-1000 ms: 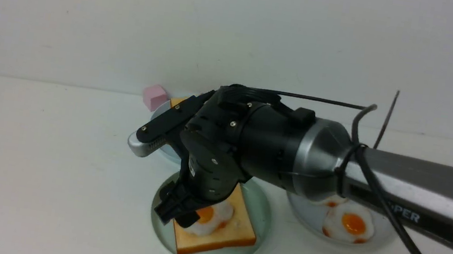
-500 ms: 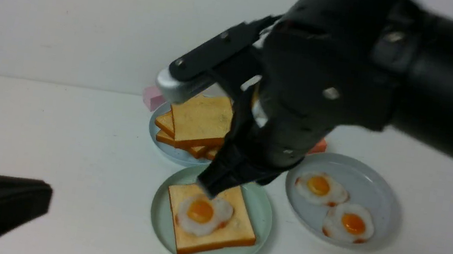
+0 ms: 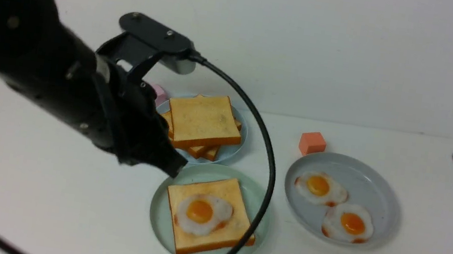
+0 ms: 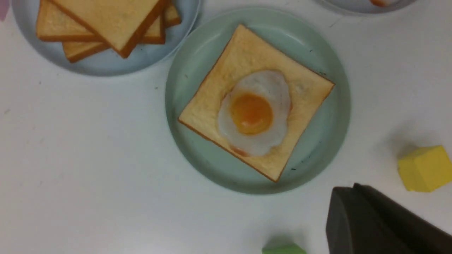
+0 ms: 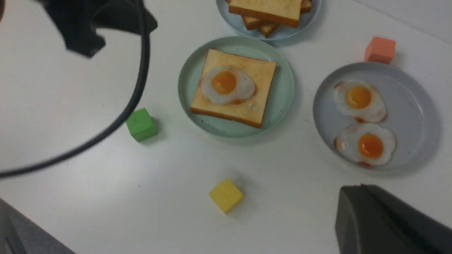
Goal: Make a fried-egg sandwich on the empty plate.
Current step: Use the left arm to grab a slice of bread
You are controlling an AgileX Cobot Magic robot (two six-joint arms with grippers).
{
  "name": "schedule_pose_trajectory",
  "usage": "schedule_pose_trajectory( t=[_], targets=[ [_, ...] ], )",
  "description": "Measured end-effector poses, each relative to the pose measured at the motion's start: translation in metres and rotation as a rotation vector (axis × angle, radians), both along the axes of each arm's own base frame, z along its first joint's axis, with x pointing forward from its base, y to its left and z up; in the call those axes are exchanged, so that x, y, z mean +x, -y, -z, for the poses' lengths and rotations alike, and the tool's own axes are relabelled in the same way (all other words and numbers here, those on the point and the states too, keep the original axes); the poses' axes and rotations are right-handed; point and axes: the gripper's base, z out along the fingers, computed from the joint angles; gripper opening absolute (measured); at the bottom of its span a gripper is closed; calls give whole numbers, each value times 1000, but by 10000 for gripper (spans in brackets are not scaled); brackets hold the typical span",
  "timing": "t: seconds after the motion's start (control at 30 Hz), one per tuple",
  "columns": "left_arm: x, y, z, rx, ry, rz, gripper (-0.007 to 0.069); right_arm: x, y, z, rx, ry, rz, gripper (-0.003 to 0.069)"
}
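We are looking at the sandwich (image 3: 211, 236) lying open-faced in the middle of the plate (image 3: 157, 217), which is sitting at the table's near centre. It is one toast (image 3: 240, 223) lying flat with an egg (image 3: 202, 213) resting on top, yolk up. The toast is square, so it is showing no long axis. It is sitting turned a little, its near edge slanting away toward the right and one corner pointing toward the near left. The egg is stretching slightly wider left to right, and it is lying a bit left of the toast's centre. The left gripper (image 3: 166, 162) is hovering by the plate's far left rim, its jaws pressed together, holding nothing and touching nothing that we can make out. Its cable (image 3: 268, 164) is looping down across the plate's right side in the front view. The right gripper (image 5: 356, 208) is hanging off to the right, well apart from the plate, its jaws closed together and carrying nothing. Just behind the plate, a stack (image 3: 203, 119) of toast is resting on a blue plate (image 3: 228, 151). To the right, a grey plate (image 3: 377, 188) is carrying two more eggs.
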Motion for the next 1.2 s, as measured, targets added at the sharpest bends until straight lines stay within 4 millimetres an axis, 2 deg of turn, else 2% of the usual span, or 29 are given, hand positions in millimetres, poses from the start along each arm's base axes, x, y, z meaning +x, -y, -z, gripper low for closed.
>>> schedule_pose_trajectory(
  t=[0.03,0.07,0.1,0.17,0.2,0.27,0.33,0.37,0.4,0.43,0.5,0.73,0.83,0.97,1.1,1.2],
  targets=[
    [12,-1,1,3,-27,31,-13,-6,7,2,14,-5,-4,-6],
    [14,-1,1,3,-31,37,-13,-6,7,3,11,-7,-4,-6],
    [28,0,4,8,-55,74,-13,-11,12,5,23,-12,-9,-6],
    [41,1,8,12,-76,102,-13,-16,16,7,36,-22,-17,-3],
    [59,3,14,17,-94,115,-13,-20,19,8,54,-32,-27,-3],
    [79,2,25,28,-100,108,-13,-27,24,8,84,-44,-42,-2],
    [95,2,36,48,-85,103,-13,-33,30,5,116,-44,-54,-2],
    [96,2,38,52,-86,107,-12,-34,29,5,117,-46,-55,-2],
    [107,3,49,79,-49,120,0,-39,35,3,143,-41,-62,-2],
    [109,3,52,88,-46,130,6,-40,36,3,145,-40,-63,-2],
    [122,5,68,134,25,190,71,-46,44,0,174,-23,-67,-1],
    [144,10,94,201,156,260,369,-54,55,-4,208,1,-71,4],
    [152,11,109,215,168,260,409,-55,56,-4,211,2,-72,5],
    [162,12,128,247,193,256,401,-55,56,-4,211,1,-72,7],
    [169,12,142,285,221,258,342,-56,55,-4,221,-12,-83,8],
    [170,11,144,291,228,259,298,-57,54,-4,227,-20,-88,10]
  ],
)
